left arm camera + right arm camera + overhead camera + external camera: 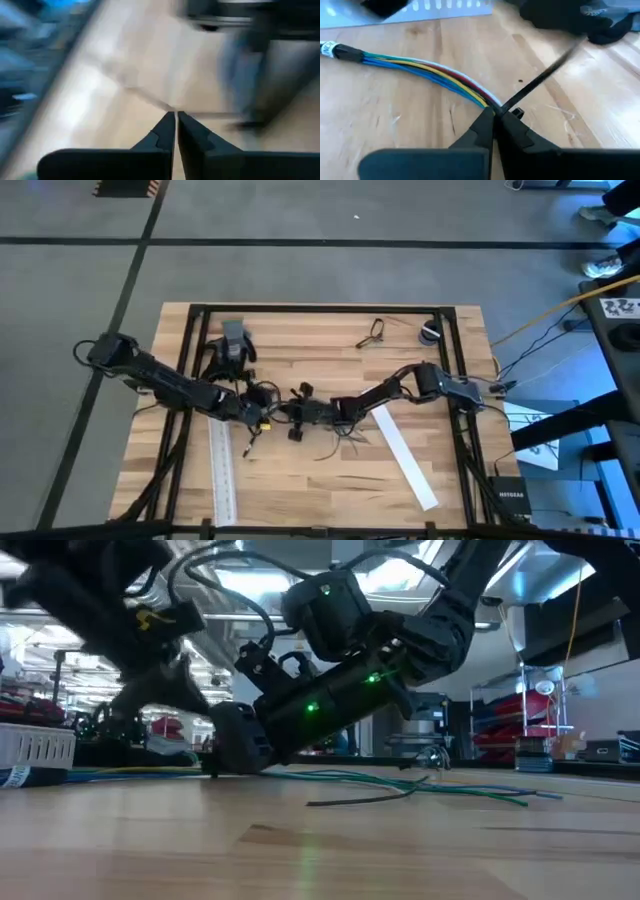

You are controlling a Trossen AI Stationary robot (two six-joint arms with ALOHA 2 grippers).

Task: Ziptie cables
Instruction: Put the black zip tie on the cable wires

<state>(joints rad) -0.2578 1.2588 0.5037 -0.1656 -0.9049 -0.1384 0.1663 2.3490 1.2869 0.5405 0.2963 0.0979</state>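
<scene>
Right claw clenched on thin multicoloured cables & stiff black zip tie; left claw pinched closed, empty. Pale wood-plank table.

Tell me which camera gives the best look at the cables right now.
The right wrist view: the cables run as a coloured bundle to the shut right gripper. The low view shows strands lying on the table, the high view only thin dark ends, the blurred left wrist view nothing clear.

Wooden table; two white strips flat on it; cables mid-table.
</scene>
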